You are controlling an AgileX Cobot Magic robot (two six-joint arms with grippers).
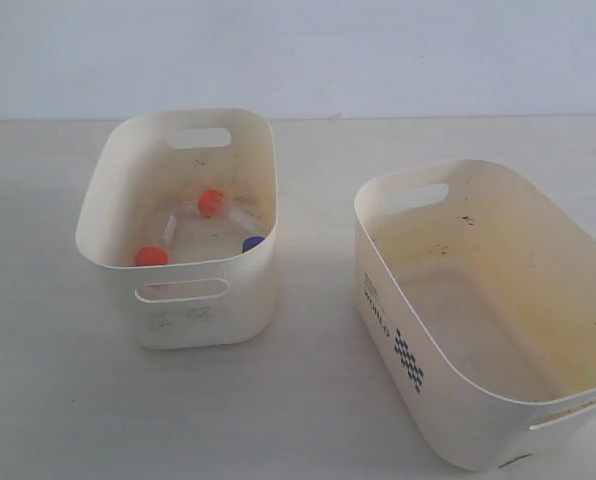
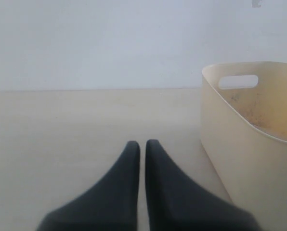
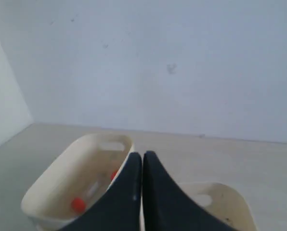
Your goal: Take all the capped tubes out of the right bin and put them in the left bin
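Three capped tubes lie in the left bin [image 1: 208,320]: one with an orange cap [image 1: 210,203] at the back, one with an orange cap [image 1: 151,256] at the front left, and one showing only its blue cap [image 1: 252,244]. The printed right bin [image 1: 448,400] shows only its yellow-stained floor, with no tube in it. Neither gripper appears in the exterior view. My left gripper [image 2: 142,143] is shut and empty over the bare table, beside the left bin [image 2: 230,159]. My right gripper [image 3: 142,155] is shut and empty, high above both bins. Below it are the left bin [image 3: 57,175], an orange cap [image 3: 77,204] and the right bin [image 3: 235,202].
Both bins stand on a pale table [image 1: 308,400] with a gap between them. A light wall [image 1: 298,50] closes off the back. The right bin reaches the exterior view's right and lower edges.
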